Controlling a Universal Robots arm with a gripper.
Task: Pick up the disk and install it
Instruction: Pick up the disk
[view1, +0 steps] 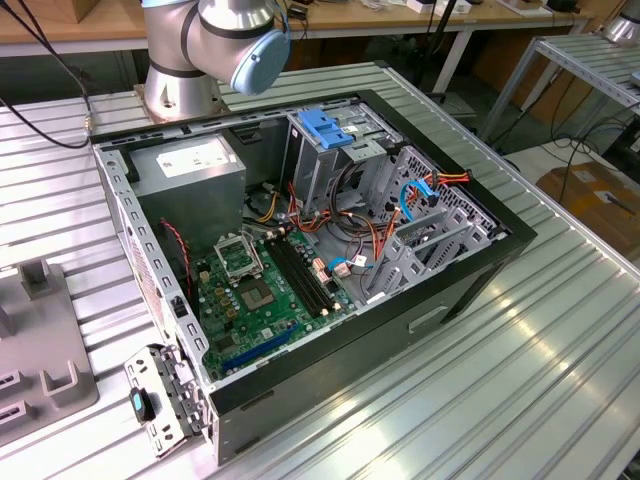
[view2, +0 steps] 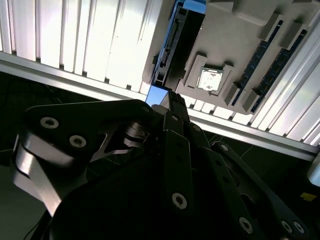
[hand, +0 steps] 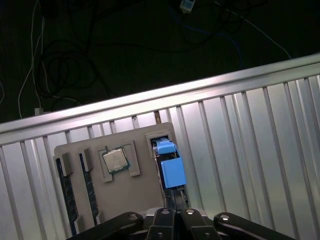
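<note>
Tool (hand: 174, 197) hovers w/ jaws closed (nothing gripped), right by the disk (hand: 170, 169). Disk stands on edge in grey tray (hand: 137, 192) slot on tabletop (hand: 240, 150).

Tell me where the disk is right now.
In both wrist views the disk stands on edge in a slot of the grey holder tray on the ribbed metal table, beside the CPU chip, with the gripper close by its end.

Disk (hand: 169, 166) in fixture (hand: 134, 194) slot
</note>
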